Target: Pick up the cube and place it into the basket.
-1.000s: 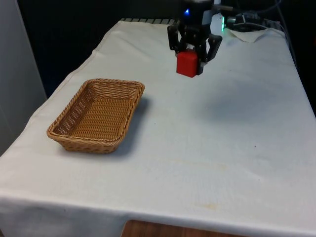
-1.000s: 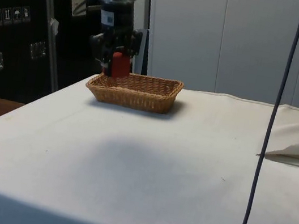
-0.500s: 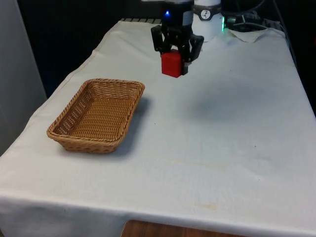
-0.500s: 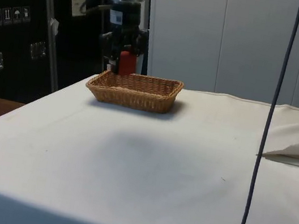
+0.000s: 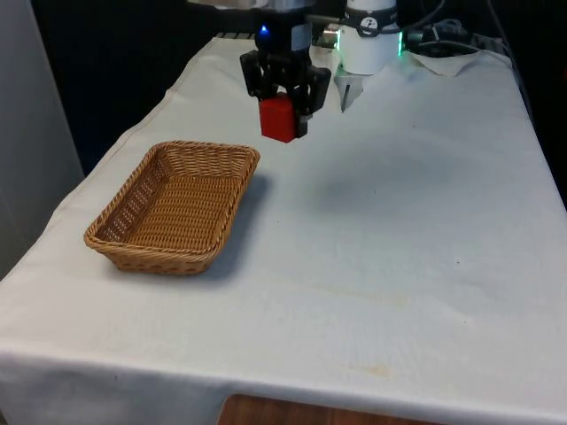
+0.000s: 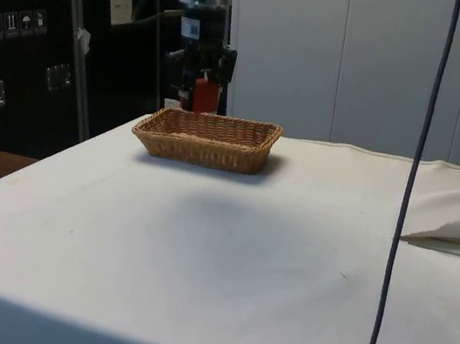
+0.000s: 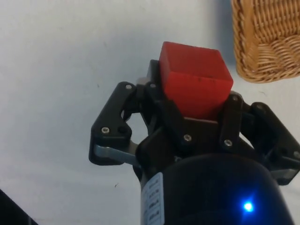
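The red cube (image 5: 277,119) hangs in the air, held by my black gripper (image 5: 279,113), which is shut on it. It is above the cloth, just beyond the far right corner of the wicker basket (image 5: 174,205) in the front view. In the side view the cube (image 6: 204,95) shows behind the basket's (image 6: 206,139) far rim. The wrist view has the cube (image 7: 194,79) clamped between the fingers, with a corner of the basket (image 7: 267,37) close by. Nothing lies in the basket.
The white cloth (image 5: 399,221) covers the table. The robot's white base (image 5: 368,40) and crumpled cloth stand at the far end. A dark cable (image 6: 409,193) hangs down in the side view, near a fold of cloth (image 6: 458,233).
The gripper has carried the cube steadily towards the front view's left, closer to the basket's far corner. The grip on the cube is unchanged.
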